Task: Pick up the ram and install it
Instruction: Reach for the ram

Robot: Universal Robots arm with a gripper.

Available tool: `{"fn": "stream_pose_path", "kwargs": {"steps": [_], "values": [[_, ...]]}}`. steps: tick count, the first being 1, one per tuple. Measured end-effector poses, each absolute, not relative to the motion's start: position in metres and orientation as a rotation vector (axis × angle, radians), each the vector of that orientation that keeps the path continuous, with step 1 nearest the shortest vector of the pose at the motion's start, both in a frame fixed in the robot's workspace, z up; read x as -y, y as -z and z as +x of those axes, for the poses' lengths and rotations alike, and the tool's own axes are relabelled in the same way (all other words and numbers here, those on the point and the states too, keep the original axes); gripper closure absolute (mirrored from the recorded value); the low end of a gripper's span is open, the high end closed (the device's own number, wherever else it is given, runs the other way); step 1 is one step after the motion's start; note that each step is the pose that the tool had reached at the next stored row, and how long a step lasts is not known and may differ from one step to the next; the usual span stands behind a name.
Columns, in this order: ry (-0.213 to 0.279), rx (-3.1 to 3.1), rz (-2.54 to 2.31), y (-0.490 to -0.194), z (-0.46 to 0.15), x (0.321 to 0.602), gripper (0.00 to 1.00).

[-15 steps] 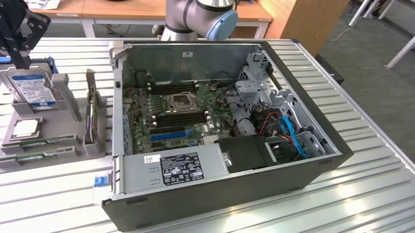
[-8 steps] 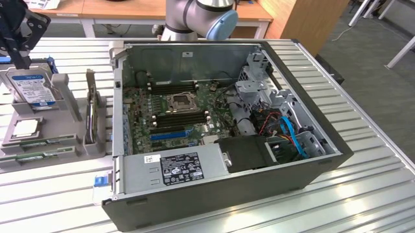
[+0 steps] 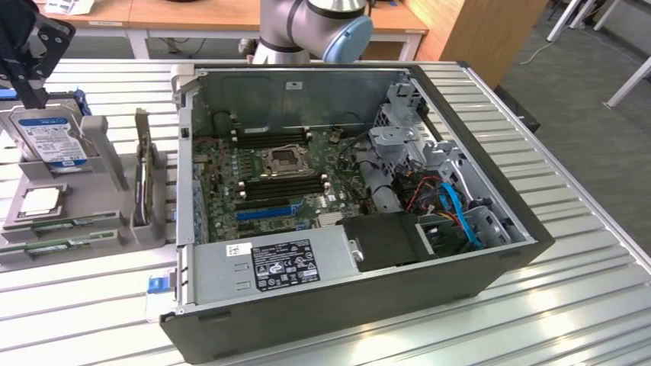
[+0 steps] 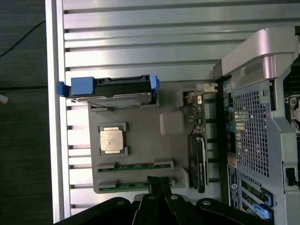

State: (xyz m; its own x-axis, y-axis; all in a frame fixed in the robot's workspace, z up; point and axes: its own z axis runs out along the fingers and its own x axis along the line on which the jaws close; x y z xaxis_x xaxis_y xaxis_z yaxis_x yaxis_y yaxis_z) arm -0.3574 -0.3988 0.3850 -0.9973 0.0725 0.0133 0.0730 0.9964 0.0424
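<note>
Two green ram sticks lie side by side in slots of a grey holder tray, one ram stick closer to the CPU and the other ram stick at the tray's edge. In the exterior view the ram sticks sit at the tray's near end, at the exterior view's left. My gripper is shut with nothing in it, its tips over the outer stick's end. From outside, the gripper hangs high above the tray, over the hard drive.
The tray also holds a hard drive in a blue carrier, a CPU and an upright dark expansion card. The open computer case lies beside it, with the motherboard and power supply exposed.
</note>
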Motion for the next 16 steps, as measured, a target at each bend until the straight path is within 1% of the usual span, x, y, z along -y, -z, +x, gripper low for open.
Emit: {"fn": "stream_pose_path", "kwargs": {"steps": [16], "values": [[0.066,3.128,-0.021,-0.3851,-0.3575,0.4009,0.9]]}}
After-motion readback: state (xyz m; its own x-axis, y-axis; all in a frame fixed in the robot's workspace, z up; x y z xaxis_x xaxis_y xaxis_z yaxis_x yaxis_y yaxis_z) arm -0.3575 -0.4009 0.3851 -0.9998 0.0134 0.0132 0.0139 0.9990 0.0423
